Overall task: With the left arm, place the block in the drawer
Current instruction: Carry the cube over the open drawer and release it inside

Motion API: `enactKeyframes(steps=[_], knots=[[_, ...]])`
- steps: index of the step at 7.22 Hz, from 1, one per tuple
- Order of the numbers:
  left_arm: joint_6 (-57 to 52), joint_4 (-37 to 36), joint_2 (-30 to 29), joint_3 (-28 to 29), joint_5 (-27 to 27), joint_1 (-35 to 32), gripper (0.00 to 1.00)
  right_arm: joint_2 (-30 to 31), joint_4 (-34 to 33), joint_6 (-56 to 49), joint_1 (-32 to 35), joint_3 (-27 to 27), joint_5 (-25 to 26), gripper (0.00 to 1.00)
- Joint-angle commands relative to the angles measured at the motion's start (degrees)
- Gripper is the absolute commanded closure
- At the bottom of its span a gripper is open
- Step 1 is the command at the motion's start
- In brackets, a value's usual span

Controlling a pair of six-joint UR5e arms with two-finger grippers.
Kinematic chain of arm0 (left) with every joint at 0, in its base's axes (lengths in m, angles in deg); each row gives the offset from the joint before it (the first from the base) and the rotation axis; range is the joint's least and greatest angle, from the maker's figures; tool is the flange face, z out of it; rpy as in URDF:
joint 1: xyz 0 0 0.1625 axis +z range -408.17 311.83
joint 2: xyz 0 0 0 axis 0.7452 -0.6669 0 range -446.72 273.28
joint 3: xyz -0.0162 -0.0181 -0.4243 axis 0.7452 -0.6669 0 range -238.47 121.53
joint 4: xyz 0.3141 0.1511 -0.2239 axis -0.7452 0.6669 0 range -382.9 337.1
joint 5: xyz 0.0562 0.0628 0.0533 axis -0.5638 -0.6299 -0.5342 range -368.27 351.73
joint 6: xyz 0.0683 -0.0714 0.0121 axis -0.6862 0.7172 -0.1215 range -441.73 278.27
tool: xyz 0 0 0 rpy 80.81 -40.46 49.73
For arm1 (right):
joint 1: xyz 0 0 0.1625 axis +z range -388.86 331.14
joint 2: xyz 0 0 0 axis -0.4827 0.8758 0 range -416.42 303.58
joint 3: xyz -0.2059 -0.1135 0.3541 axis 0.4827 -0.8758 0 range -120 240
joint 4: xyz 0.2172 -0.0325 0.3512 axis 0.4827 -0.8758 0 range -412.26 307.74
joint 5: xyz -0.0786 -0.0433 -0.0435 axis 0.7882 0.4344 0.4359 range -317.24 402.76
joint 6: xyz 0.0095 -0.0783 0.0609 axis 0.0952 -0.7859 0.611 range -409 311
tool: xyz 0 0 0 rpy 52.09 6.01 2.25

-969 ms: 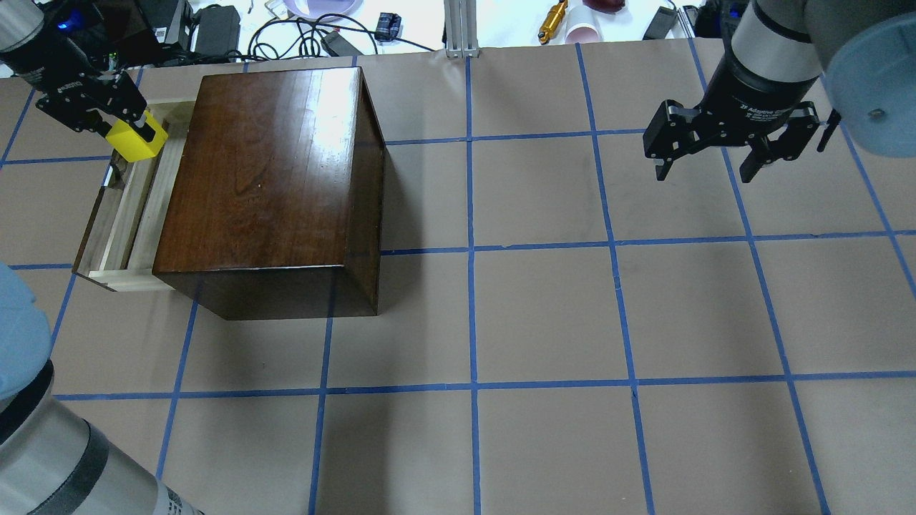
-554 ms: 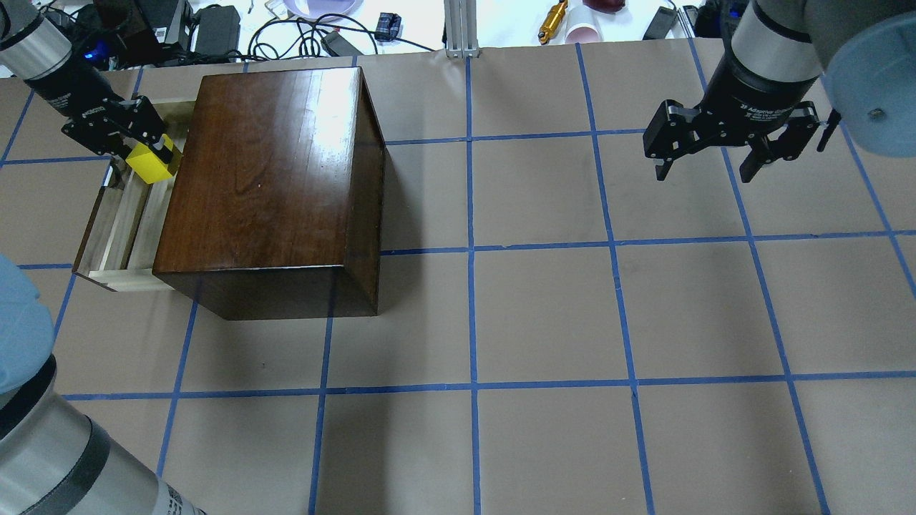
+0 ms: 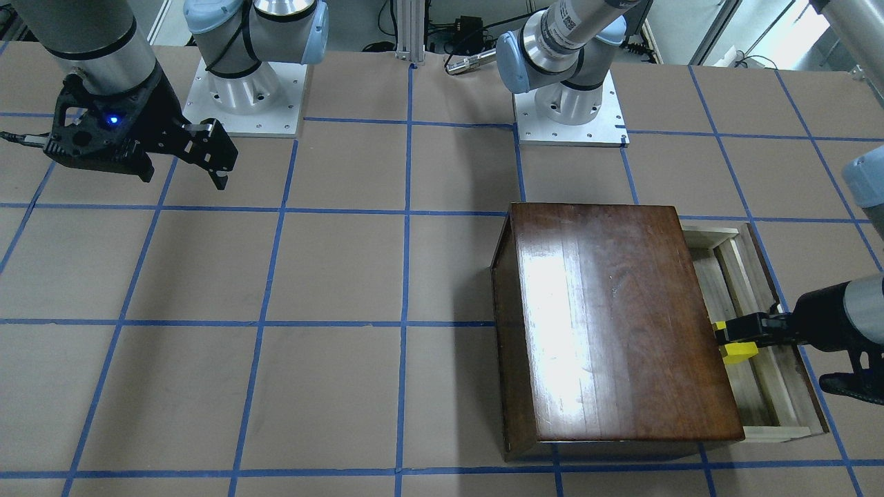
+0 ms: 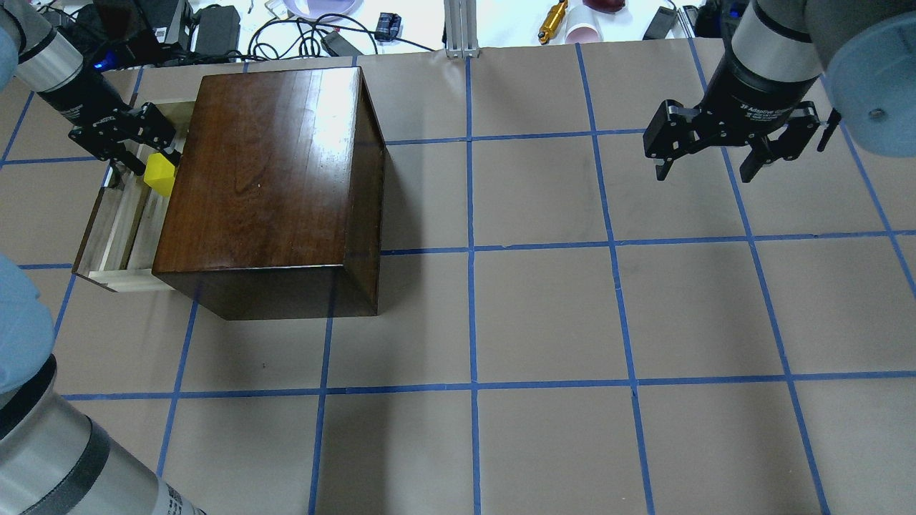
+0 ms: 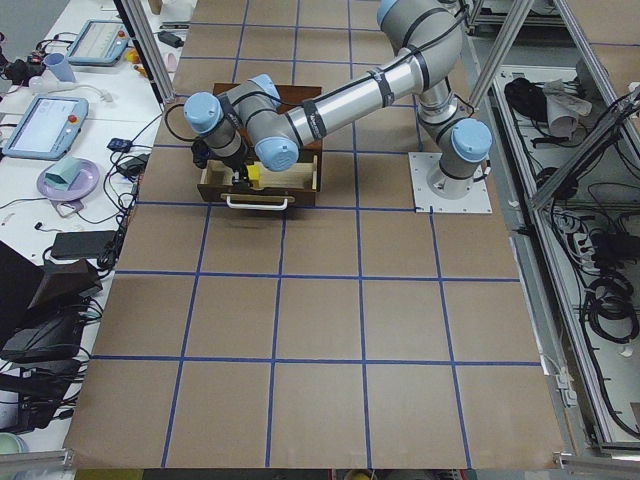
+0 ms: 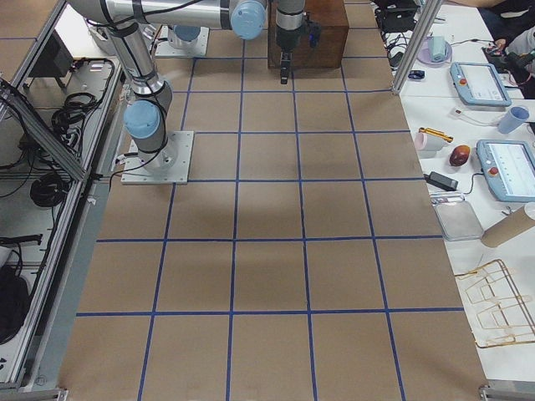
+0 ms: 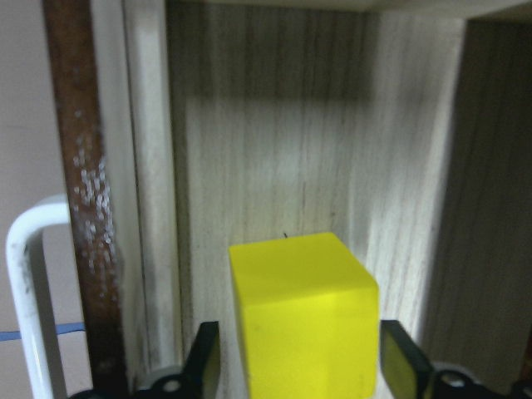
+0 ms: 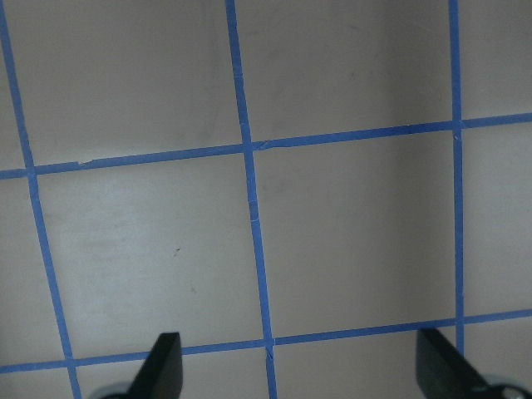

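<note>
The left claw (image 4: 154, 163) has sunk into the drawer (image 7: 274, 150) and spread. The block (image 7: 303, 316) now sits unpinched between its fingers. The right claw (image 4: 705, 174) stays spread, unmoved.

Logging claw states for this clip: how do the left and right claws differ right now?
The left claw straddles the block, with a gap on one side; the right claw has nothing between its fingers. The left claw is at the open drawer; the right claw hangs over the table. Both are open.
</note>
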Motion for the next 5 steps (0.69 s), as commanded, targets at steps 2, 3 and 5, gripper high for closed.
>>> enactKeyframes(steps=[2, 3, 5], knots=[[3.7, 0.2, 2.0, 0.3, -0.7, -0.1, 0.00, 0.0, 0.0, 0.0, 0.0, 0.0, 0.0, 0.00], [4.3, 1.1, 2.7, 0.8, -0.9, -0.3, 0.00, 0.0, 0.0, 0.0, 0.0, 0.0, 0.0, 0.00], [5.9, 5.4, 5.3, 4.1, -0.7, -0.9, 0.00, 0.0, 0.0, 0.0, 0.0, 0.0, 0.0, 0.00]])
